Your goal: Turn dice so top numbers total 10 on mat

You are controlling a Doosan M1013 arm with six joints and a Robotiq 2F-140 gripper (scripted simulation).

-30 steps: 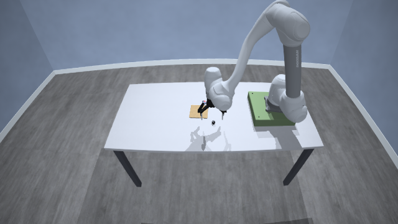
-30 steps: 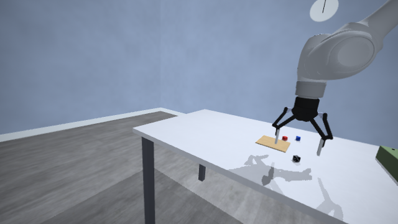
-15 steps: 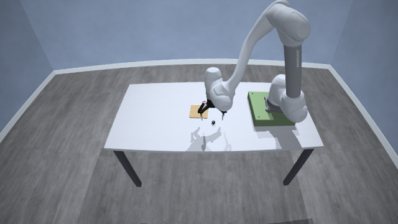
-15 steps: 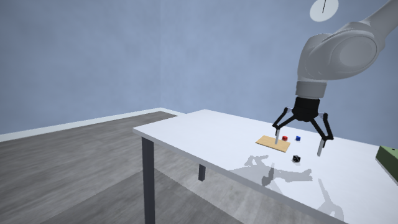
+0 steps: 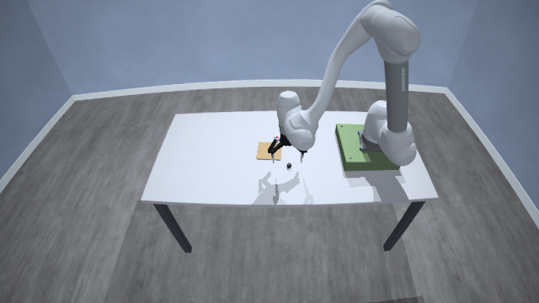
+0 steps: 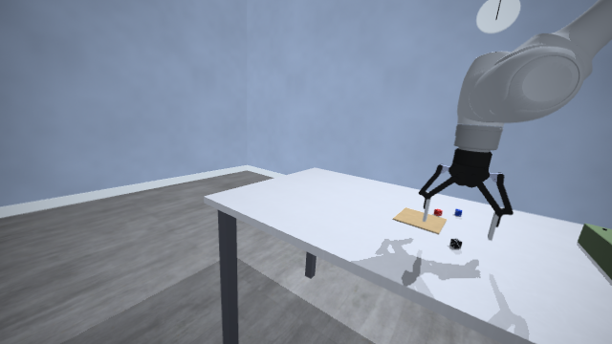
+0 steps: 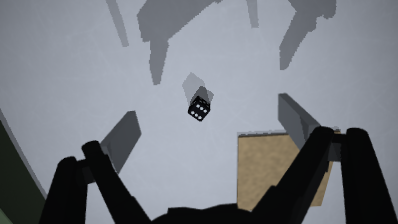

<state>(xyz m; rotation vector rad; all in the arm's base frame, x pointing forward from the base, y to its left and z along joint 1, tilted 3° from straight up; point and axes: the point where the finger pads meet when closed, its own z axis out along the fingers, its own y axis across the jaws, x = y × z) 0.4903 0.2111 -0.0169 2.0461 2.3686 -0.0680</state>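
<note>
- You've got the white table (image 5: 202, 160) (image 6: 296, 205) (image 7: 175, 150) under everything, its long side running left to right in the top view.
- Your arm (image 5: 392, 34) (image 6: 531, 86) reaches over it from the green block (image 5: 347, 157) (image 6: 593, 244) (image 7: 15, 175) at one end.
- Your claw (image 5: 288, 161) (image 6: 458, 229) (image 7: 206, 115) is spread wide, nothing in it, pointing down with the fingertips above the tabletop.
- Your tan mat (image 5: 264, 151) (image 6: 418, 221) (image 7: 262, 170) lies flat, edges roughly square to the table's in the top view. Its long axis looks to run with the table's length, though the slanted views make that iffy. It's off to one side of the claw's middle, partly behind one finger in all three views.
- Your black die (image 5: 289, 166) (image 6: 455, 244) (image 7: 199, 108) is off the mat, and the wrist view frames it between the open fingers, touching neither. A cube, so no long axis; it sits skewed to the finger line there, six-pip face toward that camera.
- Your red die (image 6: 438, 212) is just beside the mat's far edge; can't tell you its pips.
- Your blue die (image 6: 458, 212) is on the table past the red one, beyond the claw in the exterior view. Pips unreadable too.

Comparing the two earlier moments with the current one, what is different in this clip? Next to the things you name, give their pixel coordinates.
Nothing visibly changed. The gripper (image 5: 287, 159) (image 6: 458, 229) (image 7: 206, 115) is open in the same place, and nothing was taken hold of or let go. The black die (image 5: 289, 166) (image 6: 455, 244) (image 7: 199, 109), red die (image 6: 438, 212), blue die (image 6: 458, 212) and mat (image 5: 264, 151) (image 6: 413, 220) (image 7: 260, 170) stayed as they were.
</note>
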